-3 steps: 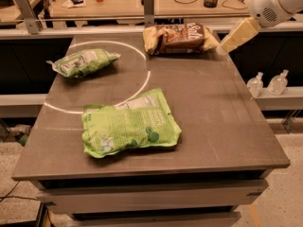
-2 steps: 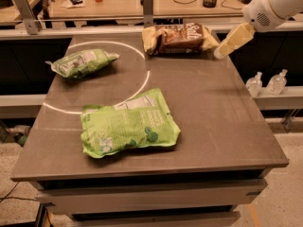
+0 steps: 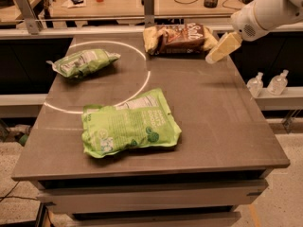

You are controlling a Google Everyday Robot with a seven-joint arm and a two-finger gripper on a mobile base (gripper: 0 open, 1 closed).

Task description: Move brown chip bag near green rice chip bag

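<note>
Brown chip bag (image 3: 182,37), white script unreadable, pincer (image 3: 216,55) just right, state unclear

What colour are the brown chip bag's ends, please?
Pale yellow, camera view; the gripper sits beside the brown chip bag.

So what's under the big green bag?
Only the grey table shows around the big green bag; whatever lies beneath it is covered. The gripper is far off, beside the brown bag.
</note>
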